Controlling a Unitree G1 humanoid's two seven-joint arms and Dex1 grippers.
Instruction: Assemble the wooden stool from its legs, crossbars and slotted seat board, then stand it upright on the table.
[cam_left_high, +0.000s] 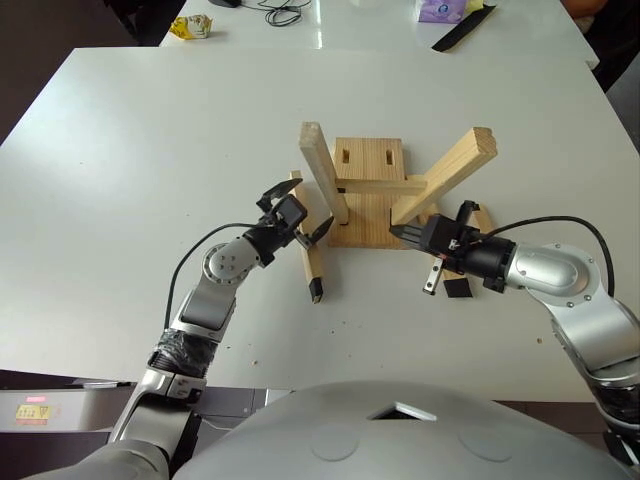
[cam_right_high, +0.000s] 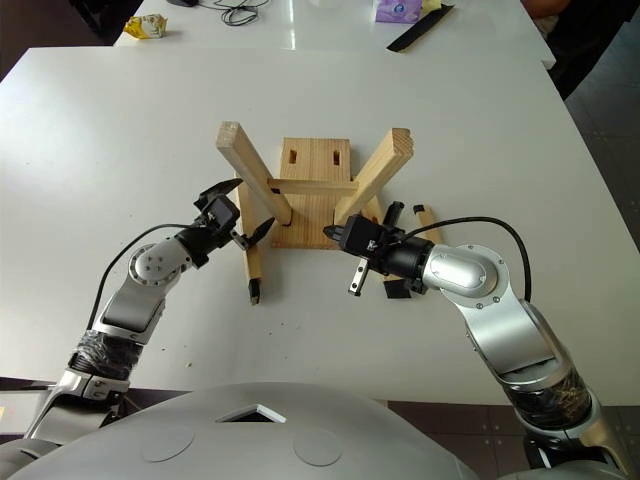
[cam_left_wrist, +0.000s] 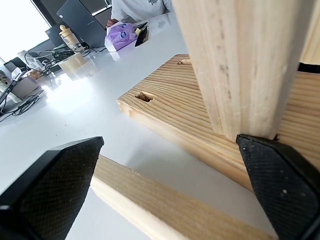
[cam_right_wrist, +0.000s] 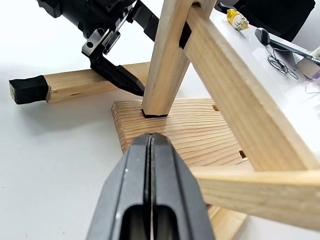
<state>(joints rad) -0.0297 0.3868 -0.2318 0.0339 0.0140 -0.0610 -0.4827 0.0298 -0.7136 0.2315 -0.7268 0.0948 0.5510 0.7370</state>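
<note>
A white table (cam_left_high: 150, 150) fills the room's middle. The seat board (cam_left_high: 370, 158) lies at its centre with two legs (cam_left_high: 455, 165) standing in it. The left gripper (cam_left_high: 303, 207), fingers spread, spans the loose leg beside the ten-o'clock leg's base. The right gripper (cam_left_high: 397, 231), fingers pressed together, hovers at four o'clock. I'd brace the board and press the ten-o'clock leg straight down.

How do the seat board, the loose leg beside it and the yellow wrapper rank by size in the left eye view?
1. Seat board
2. Loose leg
3. Yellow wrapper, though farther off

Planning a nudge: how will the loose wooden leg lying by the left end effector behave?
The pale square-section wooden leg with a black end cap looks rigid, flat-sided: probably slides, not rolls. The cap may grip, so it likely pivots.
</note>
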